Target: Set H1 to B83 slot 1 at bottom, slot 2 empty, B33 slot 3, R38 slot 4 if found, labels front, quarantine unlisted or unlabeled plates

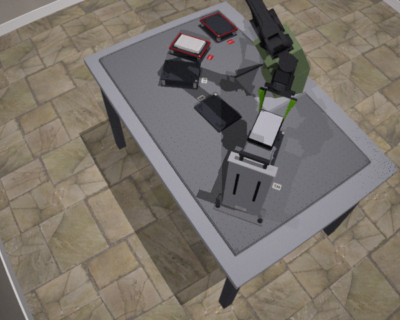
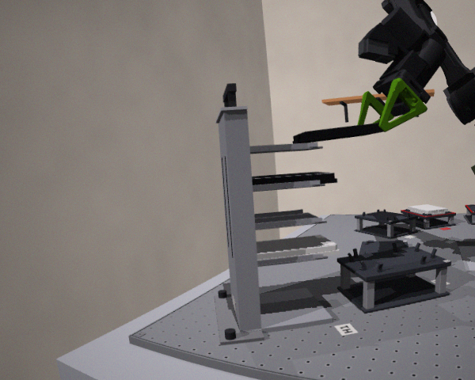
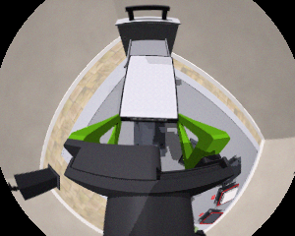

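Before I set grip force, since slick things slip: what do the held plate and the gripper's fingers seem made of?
The plate looks like hard plastic: flat, pale matte top, dark side in the exterior view. The fingers look like green moulded plastic, open triangular frames, no sheen. Neither is certain.
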Robot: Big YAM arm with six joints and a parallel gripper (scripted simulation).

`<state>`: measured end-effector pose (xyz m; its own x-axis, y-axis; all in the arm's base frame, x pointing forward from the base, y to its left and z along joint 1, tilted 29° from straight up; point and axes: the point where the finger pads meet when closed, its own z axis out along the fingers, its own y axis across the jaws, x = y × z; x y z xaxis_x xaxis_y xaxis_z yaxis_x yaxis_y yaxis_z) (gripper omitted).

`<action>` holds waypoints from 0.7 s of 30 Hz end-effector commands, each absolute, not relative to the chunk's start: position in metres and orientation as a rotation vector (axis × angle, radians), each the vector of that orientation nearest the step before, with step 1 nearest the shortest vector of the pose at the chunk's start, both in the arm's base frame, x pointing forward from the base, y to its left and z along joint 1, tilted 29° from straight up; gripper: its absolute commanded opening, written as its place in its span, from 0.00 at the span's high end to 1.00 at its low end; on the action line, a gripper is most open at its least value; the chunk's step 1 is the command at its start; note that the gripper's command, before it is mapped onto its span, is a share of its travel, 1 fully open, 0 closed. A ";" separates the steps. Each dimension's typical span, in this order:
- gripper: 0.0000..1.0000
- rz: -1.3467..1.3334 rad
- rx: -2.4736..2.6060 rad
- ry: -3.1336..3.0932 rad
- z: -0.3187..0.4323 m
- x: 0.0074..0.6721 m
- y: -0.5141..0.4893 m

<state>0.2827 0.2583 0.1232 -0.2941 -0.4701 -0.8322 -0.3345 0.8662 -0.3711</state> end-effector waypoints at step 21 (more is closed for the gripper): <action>0.14 -0.120 -0.564 1.870 0.146 0.303 0.276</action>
